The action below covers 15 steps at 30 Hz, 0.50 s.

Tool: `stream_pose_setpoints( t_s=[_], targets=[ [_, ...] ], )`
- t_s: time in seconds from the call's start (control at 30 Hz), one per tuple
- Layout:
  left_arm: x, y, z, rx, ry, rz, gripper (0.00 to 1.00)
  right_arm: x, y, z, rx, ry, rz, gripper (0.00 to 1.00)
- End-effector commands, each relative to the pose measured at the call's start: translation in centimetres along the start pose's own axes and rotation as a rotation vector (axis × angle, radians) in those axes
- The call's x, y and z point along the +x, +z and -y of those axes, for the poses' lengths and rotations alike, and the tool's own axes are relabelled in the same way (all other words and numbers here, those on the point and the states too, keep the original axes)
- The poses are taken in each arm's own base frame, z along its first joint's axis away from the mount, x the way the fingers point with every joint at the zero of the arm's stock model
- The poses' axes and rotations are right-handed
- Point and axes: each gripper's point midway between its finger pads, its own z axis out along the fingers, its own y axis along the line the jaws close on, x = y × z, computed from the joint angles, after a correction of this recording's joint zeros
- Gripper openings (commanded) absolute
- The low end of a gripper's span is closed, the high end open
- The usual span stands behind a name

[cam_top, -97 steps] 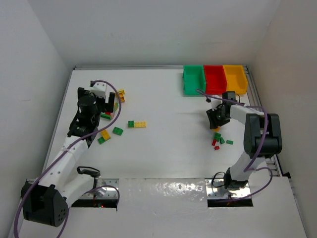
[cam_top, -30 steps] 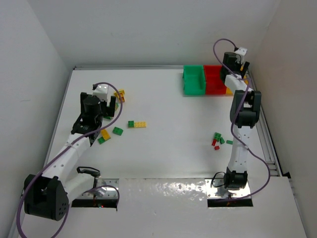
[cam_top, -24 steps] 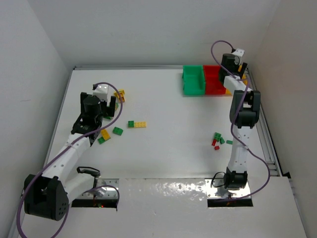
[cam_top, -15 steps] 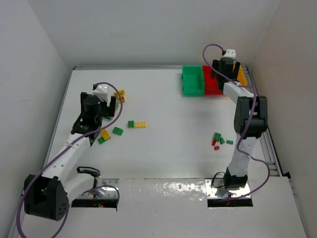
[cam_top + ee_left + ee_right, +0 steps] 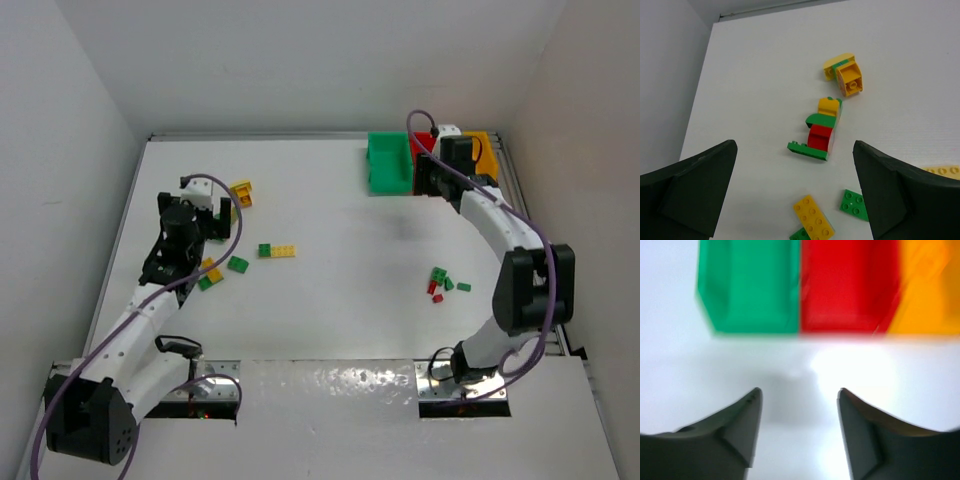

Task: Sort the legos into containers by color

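My left gripper (image 5: 210,222) is open and empty, hovering over a stack of green, red and yellow legos (image 5: 821,136); in the left wrist view the gripper (image 5: 795,146) frames that stack. A yellow brick (image 5: 846,76) lies beyond it, and a yellow plate (image 5: 813,216) and a green plate (image 5: 855,204) lie nearer. My right gripper (image 5: 426,180) is open and empty, just in front of the bins. The blurred right wrist view shows its gripper (image 5: 799,392) facing the green bin (image 5: 750,290), red bin (image 5: 847,287) and yellow-orange bin (image 5: 930,290).
A green-and-yellow pair (image 5: 276,250), a green brick (image 5: 238,264) and a yellow brick (image 5: 241,192) lie left of centre. A small cluster of green and red legos (image 5: 440,282) lies at the right. The bins (image 5: 390,165) stand at the back right by the wall.
My right arm swung from above the yellow-orange bin leftward and nearer, to in front of the bins. My left gripper drew back slightly toward the near side.
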Motion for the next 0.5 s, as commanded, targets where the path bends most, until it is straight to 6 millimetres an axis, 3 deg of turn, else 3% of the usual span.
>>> stream_pose_setpoints(
  t_s=[0.0, 0.03, 0.1, 0.13, 0.2, 0.23, 0.33, 0.47],
  targets=[
    [0.1, -0.5, 0.9, 0.026, -0.074, 0.047, 1.00, 8.2, -5.9, -2.2, -0.084, 0.154, -0.313, 0.55],
    [0.4, -0.6, 1.0, 0.031, -0.081, 0.046, 1.00, 11.5, -6.8, -2.1, -0.072, 0.171, -0.387, 0.52],
    [0.8, -0.4, 1.6, 0.053, -0.097, 0.045, 1.00, 13.9, -8.8, -1.8, -0.020, 0.252, -0.433, 0.45],
    [1.0, -0.3, 1.7, 0.059, -0.099, 0.043, 1.00, 16.9, -9.4, -1.6, 0.006, 0.268, -0.490, 0.45],
    [0.8, 0.1, 2.2, 0.077, -0.106, 0.049, 1.00, 18.1, -9.7, -1.4, 0.045, 0.336, -0.482, 0.53],
    [0.8, 0.3, 2.3, 0.079, -0.110, 0.049, 1.00, 19.5, -9.8, -1.2, 0.067, 0.352, -0.505, 0.54],
    [0.4, 0.7, 2.4, 0.080, -0.114, 0.049, 1.00, 20.7, -9.5, -0.6, 0.133, 0.383, -0.516, 0.57],
    [0.4, 0.5, 2.2, 0.074, -0.093, 0.046, 1.00, 22.0, -9.4, 0.4, 0.195, 0.370, -0.526, 0.54]
  ],
)
